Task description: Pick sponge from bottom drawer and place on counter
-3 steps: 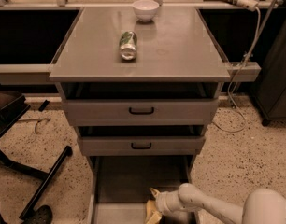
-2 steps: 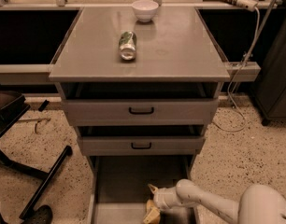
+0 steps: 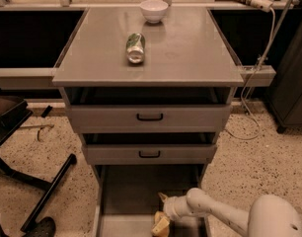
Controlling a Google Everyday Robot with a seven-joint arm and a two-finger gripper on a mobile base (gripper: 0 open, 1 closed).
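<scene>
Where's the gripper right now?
Camera view, bottom centre: the gripper is down inside the open bottom drawer, toward its front, below the middle drawer.

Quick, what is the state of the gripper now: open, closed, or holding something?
Gripper: open, low inside the bottom drawer, with nothing visible between its fingers.
</scene>
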